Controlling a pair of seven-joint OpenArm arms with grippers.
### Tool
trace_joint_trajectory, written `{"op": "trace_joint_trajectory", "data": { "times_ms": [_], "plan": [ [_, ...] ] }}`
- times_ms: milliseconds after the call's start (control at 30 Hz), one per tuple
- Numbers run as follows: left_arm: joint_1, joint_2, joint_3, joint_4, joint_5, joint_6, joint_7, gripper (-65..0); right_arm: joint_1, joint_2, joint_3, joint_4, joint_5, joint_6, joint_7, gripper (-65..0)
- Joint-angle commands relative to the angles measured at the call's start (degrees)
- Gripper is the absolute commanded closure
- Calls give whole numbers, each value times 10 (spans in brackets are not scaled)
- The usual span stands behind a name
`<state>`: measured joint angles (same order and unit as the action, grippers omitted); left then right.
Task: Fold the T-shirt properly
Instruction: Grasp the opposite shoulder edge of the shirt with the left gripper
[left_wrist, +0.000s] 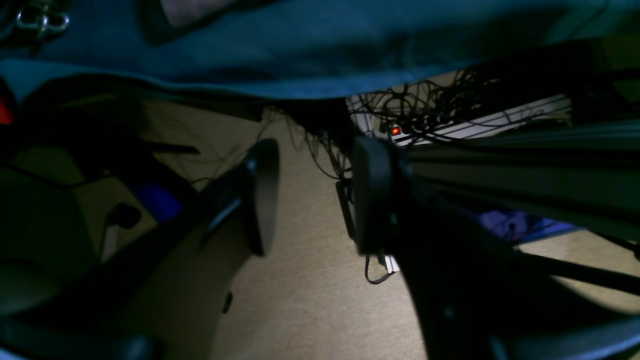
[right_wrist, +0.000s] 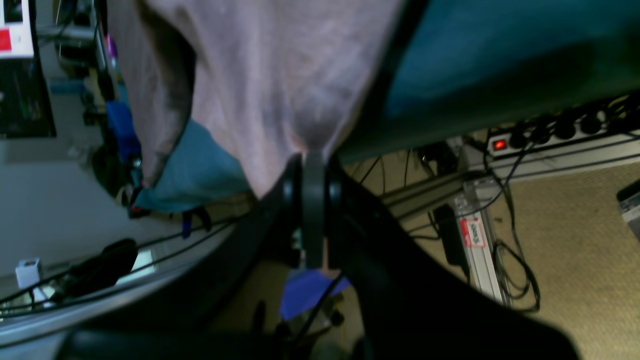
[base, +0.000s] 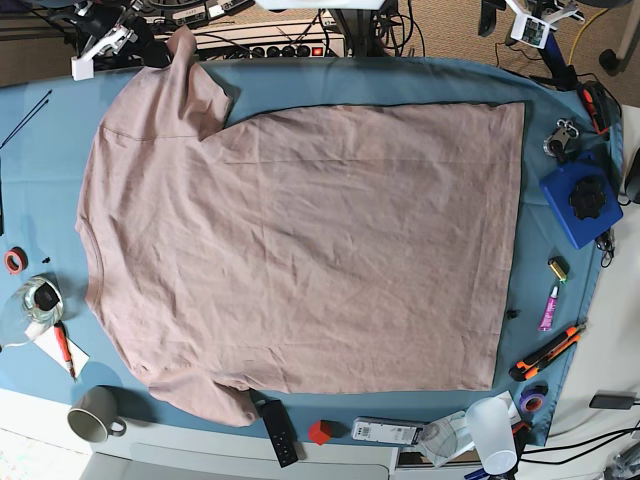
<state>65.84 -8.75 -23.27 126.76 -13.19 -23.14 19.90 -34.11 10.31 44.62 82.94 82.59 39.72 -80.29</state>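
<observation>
right gripper (right_wrist: 314, 165) pinches the t-shirt (base: 300, 240) sleeve, upper left; left gripper (left_wrist: 312, 195) is spread, empty. a 1-sided pull could skew it.

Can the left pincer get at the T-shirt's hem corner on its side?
Probably yes. The left pincer is open and empty, just past the edge of the table cloth, and that corner of the T-shirt lies flat with nothing on it; the keys sit clear beside it.
</observation>
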Motion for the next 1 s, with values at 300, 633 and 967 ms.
{"op": "trace_joint_trajectory", "data": {
  "times_ms": [300, 633, 967],
  "plan": [
    [6, 2, -2, 9, -40, -2, -19, -250, -5, 9, 85, 79, 24, 3, 3, 0],
    [-66, 2, -2, 9, -40, -2, -10, -250, -5, 29, 121, 123, 24, 3, 3, 0],
    [-153, 10, -1, 4, -90, 60, 22, -356, -5, 27, 121, 123, 24, 3, 3, 0]
  ]
}}
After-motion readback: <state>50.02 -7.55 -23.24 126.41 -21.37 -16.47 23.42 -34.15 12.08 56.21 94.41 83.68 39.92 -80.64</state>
